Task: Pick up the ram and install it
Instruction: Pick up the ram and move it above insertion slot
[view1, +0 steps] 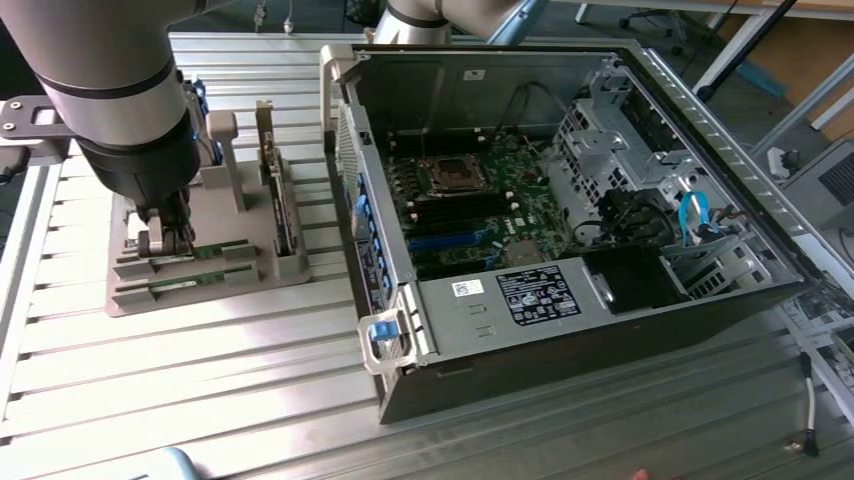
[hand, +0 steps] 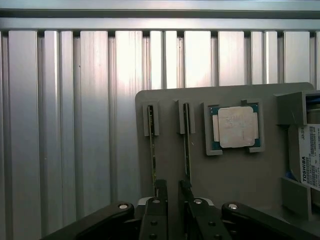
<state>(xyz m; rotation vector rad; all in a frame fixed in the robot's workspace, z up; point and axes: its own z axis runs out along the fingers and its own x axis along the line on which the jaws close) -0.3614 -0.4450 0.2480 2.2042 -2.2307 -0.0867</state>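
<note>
We note ram (hand: 152, 150) — thin green stick, on edge in slot of grey holder (hand: 169, 150); second stick (hand: 187, 150) in next holder slot. Gripper (hand: 173, 186) at holder edge — fingers spread, pinching nothing. Drive label (hand: 311, 155) on holder reads TOSHIBA.

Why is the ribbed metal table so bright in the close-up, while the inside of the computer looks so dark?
Wrist view: light glares off the ribbed table, and the silver lid of the processor looks washed pale. Exterior view: the walls of the computer case shade its interior, and the arm looms dark against the shiny table.
</note>
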